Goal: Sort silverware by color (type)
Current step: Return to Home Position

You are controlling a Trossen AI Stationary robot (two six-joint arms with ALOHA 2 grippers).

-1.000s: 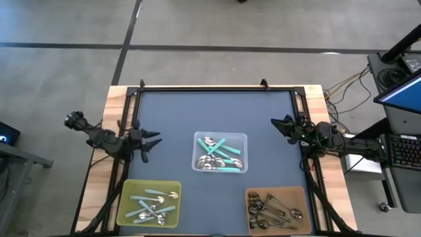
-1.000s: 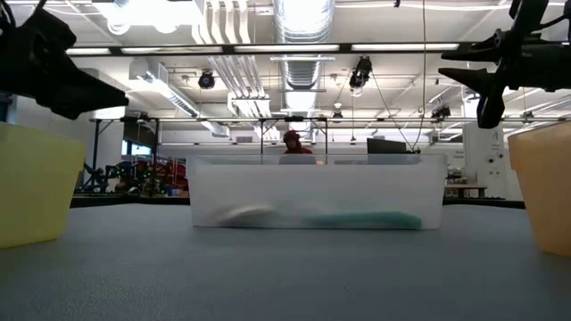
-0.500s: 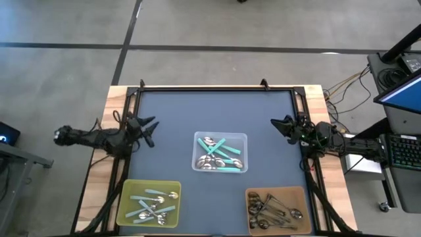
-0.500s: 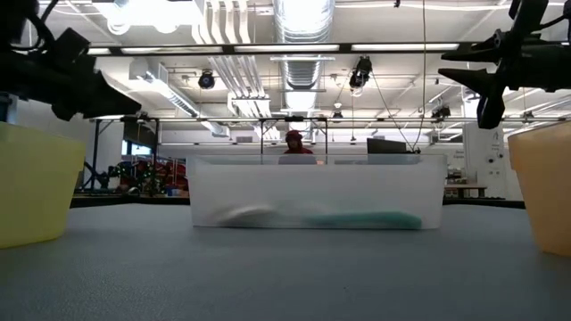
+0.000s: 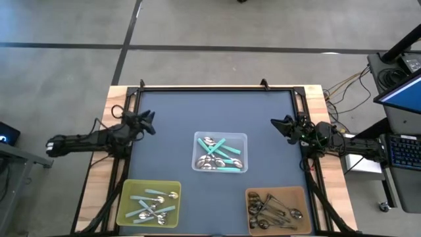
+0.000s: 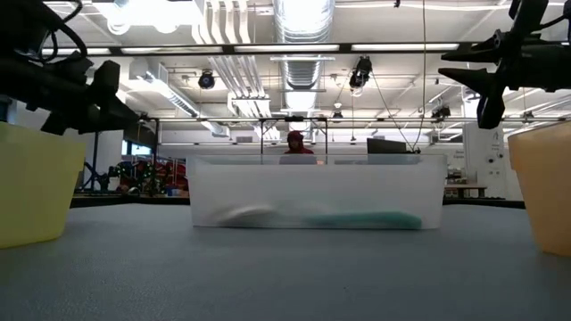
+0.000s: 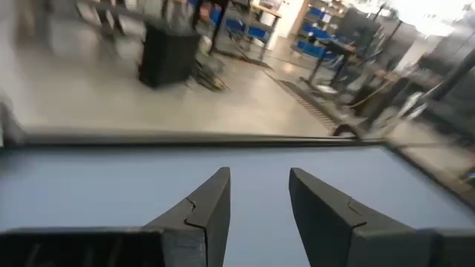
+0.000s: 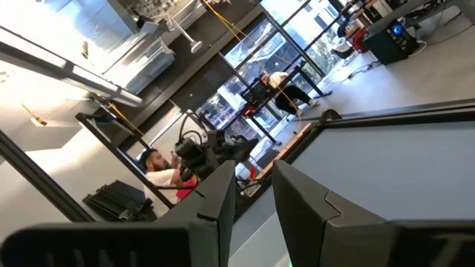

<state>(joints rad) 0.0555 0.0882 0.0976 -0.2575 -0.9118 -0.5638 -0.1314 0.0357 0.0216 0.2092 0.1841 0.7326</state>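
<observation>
Silverware (image 5: pixel 209 164), three groups: teal-handled spoons (image 5: pixel 227 168) in clear bin (image 5: pixel 197 137) at worktop (image 5: pixel 217 108) centre; pale-blue spoons (image 5: pixel 150 203) in yellow bin (image 5: pixel 122 197), left corner of edge nearest low camera; dark spoons (image 5: pixel 273 207) in brown bin (image 5: pixel 250 196), right corner of same edge. We see no loose spoon, so we judge sorting approx. complete. Left claw (image 5: pixel 146 122) at left edge, right claw (image 5: pixel 281 125) at right edge: both w/ fingers apart, empty.

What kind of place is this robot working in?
Probably a robotics lab or workshop in a large open hall: bare ceiling ducts and strip lights overhead, plus a computer keyboard and loose cables beside the table.
</observation>
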